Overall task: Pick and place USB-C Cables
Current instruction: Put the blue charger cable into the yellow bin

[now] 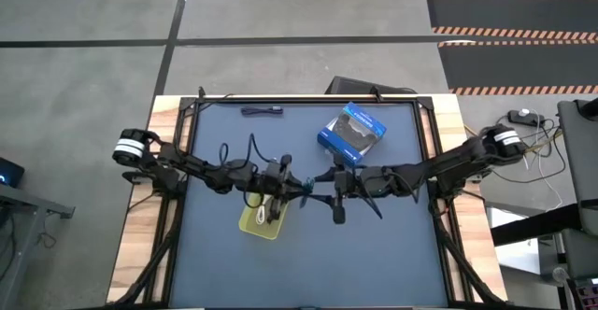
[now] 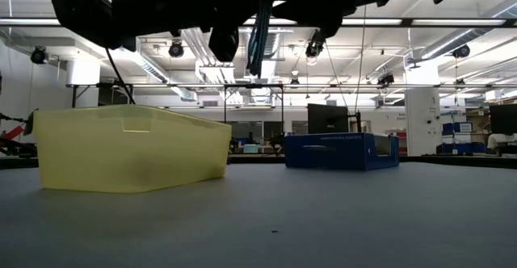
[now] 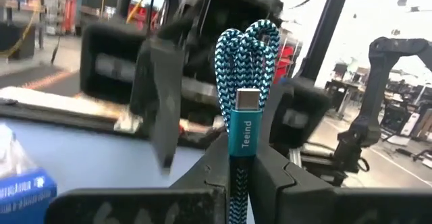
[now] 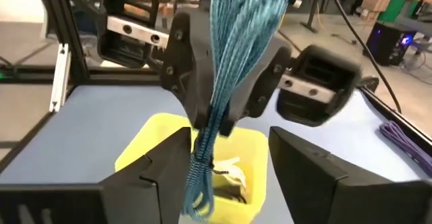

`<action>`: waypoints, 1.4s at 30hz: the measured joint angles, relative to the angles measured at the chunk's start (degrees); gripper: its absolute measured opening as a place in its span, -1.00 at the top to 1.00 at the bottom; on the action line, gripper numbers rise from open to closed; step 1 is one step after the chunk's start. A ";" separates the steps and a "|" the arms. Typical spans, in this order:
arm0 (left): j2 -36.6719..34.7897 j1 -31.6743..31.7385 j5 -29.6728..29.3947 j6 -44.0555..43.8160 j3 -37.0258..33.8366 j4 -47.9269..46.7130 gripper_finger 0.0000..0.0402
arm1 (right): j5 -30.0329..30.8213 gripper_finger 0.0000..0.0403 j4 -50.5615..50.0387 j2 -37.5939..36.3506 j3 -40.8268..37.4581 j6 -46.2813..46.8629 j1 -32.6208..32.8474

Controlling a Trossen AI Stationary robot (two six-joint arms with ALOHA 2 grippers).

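A teal-green braided cable bundle (image 3: 241, 62) is held in the air between the two arms, above the table's middle. My left gripper (image 3: 241, 153) is shut on it. My right gripper (image 4: 229, 143) faces it from the table's right, open, with a finger on either side of the bundle's hanging end (image 4: 201, 183). The yellow tray (image 1: 264, 220) sits on the mat just below; a white cable (image 4: 228, 170) and something dark lie in it. A dark purple cable (image 1: 262, 111) lies on the mat near the far edge. My left gripper pinches the teal bundle between its two fingers, just below the metal plug and its teal sleeve (image 3: 244, 126). The fingers come level from the table's left and lie across the bundle. It stands upright and clear of the table, loops above the fingers (image 2: 258, 38), the rest hanging below.
A blue and black retail box (image 1: 353, 133) stands on the mat toward the far right, behind the right arm. Black frame rails (image 1: 187, 161) run along both sides of the dark mat. The near half of the mat (image 1: 308, 273) holds nothing but the yellow tray.
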 joint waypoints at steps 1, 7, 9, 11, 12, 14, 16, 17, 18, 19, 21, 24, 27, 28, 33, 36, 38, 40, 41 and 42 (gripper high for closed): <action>-0.04 0.00 -0.17 -0.85 0.06 -0.84 0.94 | -0.08 0.03 -1.76 -1.04 0.00 0.40 0.00; -2.21 0.00 -3.00 -5.92 0.47 -9.19 0.95 | -0.06 0.04 -19.07 -9.05 0.02 2.75 0.02; -3.83 0.00 -4.62 -8.10 0.75 -14.57 0.95 | -0.08 0.05 -24.65 -11.73 0.02 3.68 0.02; -5.48 0.00 -5.84 -10.70 1.32 -20.02 0.95 | -0.08 0.05 -29.35 -14.27 0.02 4.61 0.02; -6.55 0.02 -6.11 -12.10 1.57 -22.97 0.95 | -0.10 0.05 -31.62 -15.52 0.02 4.83 0.02; -8.24 0.00 -7.13 -15.10 2.57 -29.38 0.95 | -0.10 0.05 -35.63 -17.70 0.02 4.97 0.02; -10.12 0.00 -8.21 -17.99 4.02 -37.66 0.95 | -0.13 0.05 -39.24 -19.64 0.02 4.99 0.02; -10.94 0.00 -8.89 -19.48 5.22 -42.40 0.95 | -0.11 0.05 -40.52 -20.58 0.02 5.01 0.02; -11.45 0.00 -9.17 -20.97 6.65 -46.89 0.95 | -0.14 0.05 -42.00 -21.54 0.02 5.02 0.02; -12.10 0.00 -9.49 -22.78 8.16 -51.95 0.95 | -0.13 0.05 -43.62 -22.17 0.02 5.26 0.02; -12.92 -0.02 -10.04 -26.71 11.23 -62.26 0.95 | -0.17 0.05 -45.93 -23.40 0.02 6.50 0.02; -12.94 -0.02 -10.31 -32.20 16.76 -76.80 0.95 | -0.19 0.05 -49.61 -24.40 -0.58 9.12 0.02; -12.57 -0.09 -10.34 -36.27 21.49 -86.86 0.95 | -0.18 0.05 -52.16 -24.92 -1.32 10.61 0.02; -12.53 -0.13 -10.35 -37.33 22.66 -89.14 0.95 | -0.18 0.05 -52.65 -24.97 -1.60 10.87 0.02; -12.52 -0.46 -10.83 -44.58 26.42 -95.72 0.95 | -0.17 0.06 -54.98 -25.01 -2.67 11.02 0.02; -12.48 -1.07 -11.34 -48.88 26.66 -98.19 0.95 | -0.17 0.09 -55.06 -25.09 -3.40 10.97 0.02; -12.48 -1.35 -11.36 -51.96 26.64 -99.65 0.95 | -0.16 0.11 -55.05 -25.19 -3.83 10.50 0.02; -12.42 -1.91 -11.36 -54.65 26.56 -100.62 0.95 | -0.10 0.13 -55.07 -25.27 -4.16 9.59 0.02; -12.08 -2.20 -11.36 -55.77 26.55 -100.68 0.95 | -0.11 0.14 -55.12 -25.27 -4.28 8.88 0.02; -11.83 -2.53 -11.23 -57.00 26.59 -100.50 0.95 | -0.05 0.15 -55.14 -25.27 -4.35 8.60 0.02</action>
